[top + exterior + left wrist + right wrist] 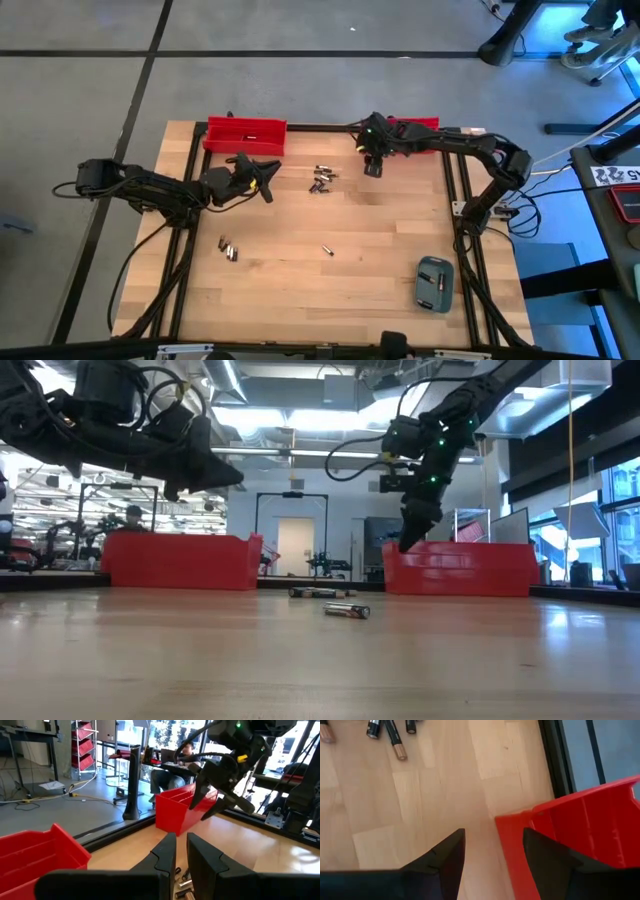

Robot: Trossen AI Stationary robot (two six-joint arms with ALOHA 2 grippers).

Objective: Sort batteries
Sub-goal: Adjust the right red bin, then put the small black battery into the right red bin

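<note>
Your right gripper (372,168), open and empty beside the red bin (412,128), sits nearer the batteries (320,180); left gripper (268,184) nearly closed, empty.

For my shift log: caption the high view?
Both grippers, left and right, hover near the red bins; batteries scattered on table.

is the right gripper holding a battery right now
No: in the right wrist view the right gripper has its fingers spread with only bare wood and the red bin edge between them.
</note>
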